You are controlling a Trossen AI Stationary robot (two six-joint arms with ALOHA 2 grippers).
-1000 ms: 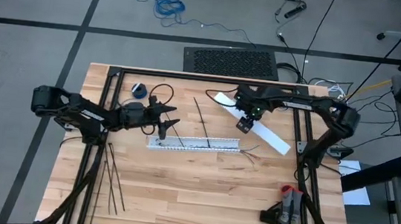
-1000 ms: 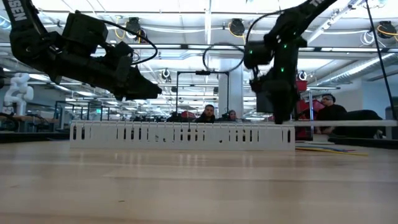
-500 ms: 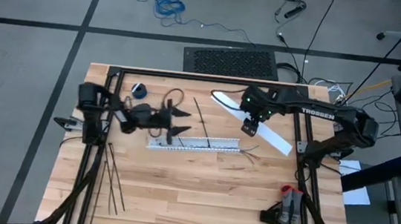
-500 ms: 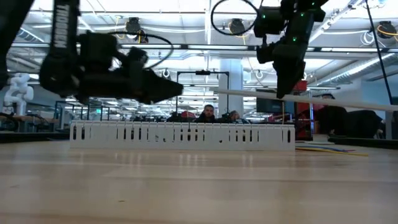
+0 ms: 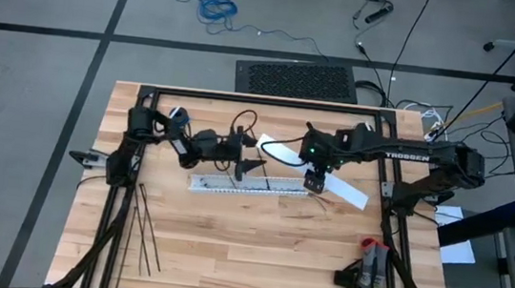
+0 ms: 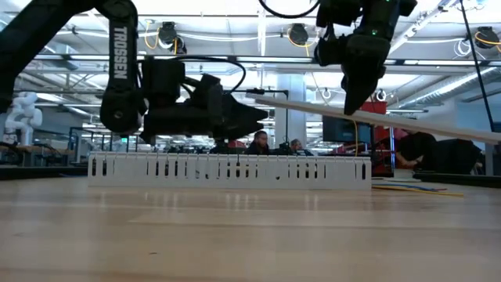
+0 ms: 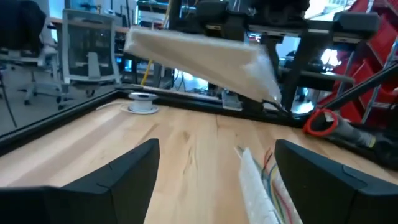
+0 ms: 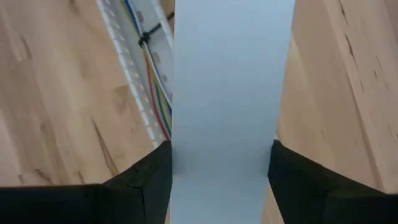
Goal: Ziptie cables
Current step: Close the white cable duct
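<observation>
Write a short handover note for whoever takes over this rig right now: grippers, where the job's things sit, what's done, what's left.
Right gripper: shut on the flat white cover strip, held lifted above the table.
Left gripper: open, empty, hovering over the white slotted duct.
Cables: lying inside the duct; one black tie appears to cross them.
Zipties: spare ones lie on the table's front left.
Left: whether more ties are needed is unclear; the cover is not yet set on the duct.

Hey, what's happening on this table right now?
The right gripper is holding a long white flat strip, apparently a duct cover, lifted off the table above the slotted white duct. Coloured cables lie inside that duct, with a dark tie around them at one spot. The left gripper hangs open over the duct, holding nothing. Spare zipties lie at the table's left side, gloves at the near right corner.
</observation>
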